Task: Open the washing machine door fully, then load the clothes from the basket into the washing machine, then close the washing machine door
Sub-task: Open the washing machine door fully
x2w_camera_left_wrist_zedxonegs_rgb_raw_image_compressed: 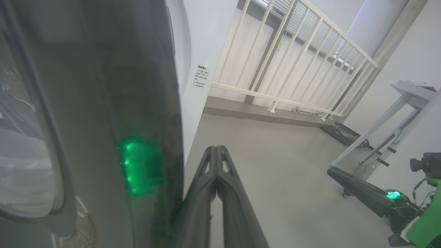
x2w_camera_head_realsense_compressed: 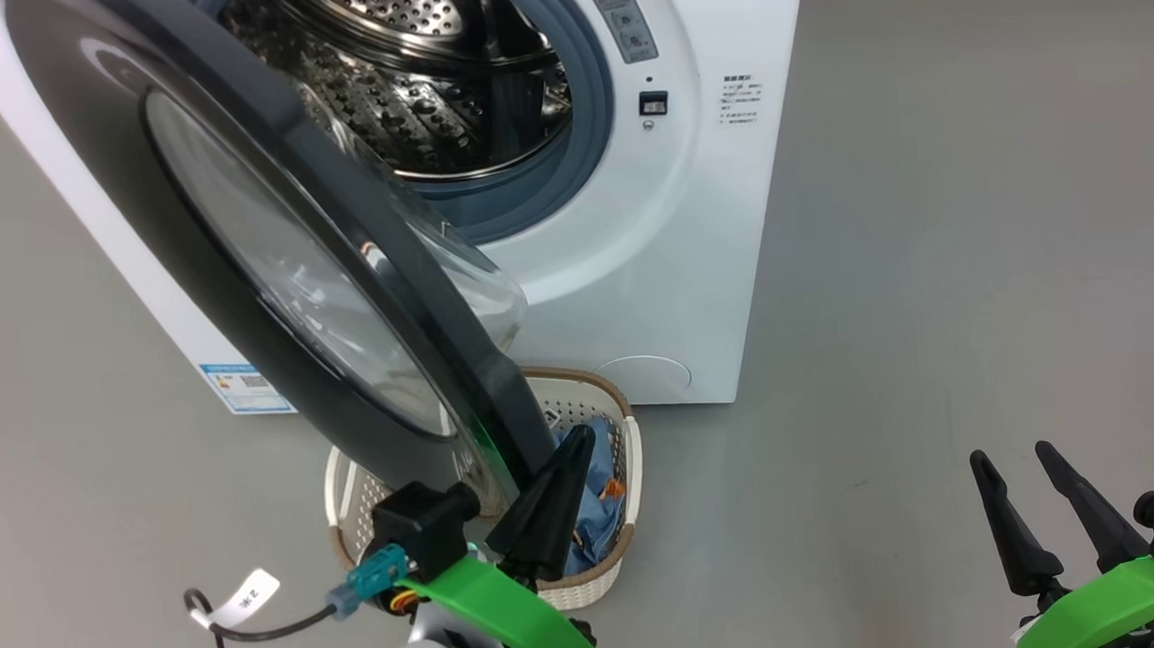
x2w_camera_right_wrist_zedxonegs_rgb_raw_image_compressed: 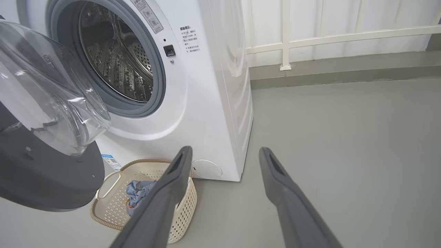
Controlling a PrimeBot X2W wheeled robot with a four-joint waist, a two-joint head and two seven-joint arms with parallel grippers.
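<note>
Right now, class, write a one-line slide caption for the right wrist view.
Open right gripper faces the washing machine, its door swung out over the basket of clothes.

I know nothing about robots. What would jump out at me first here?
The big round washing machine door stands swung out across the left of the head view, with the shiny steel drum open behind it. Below it on the floor, a cream basket holds blue clothes. The left gripper, fingers shut, sits right by the door's lower edge.
</note>
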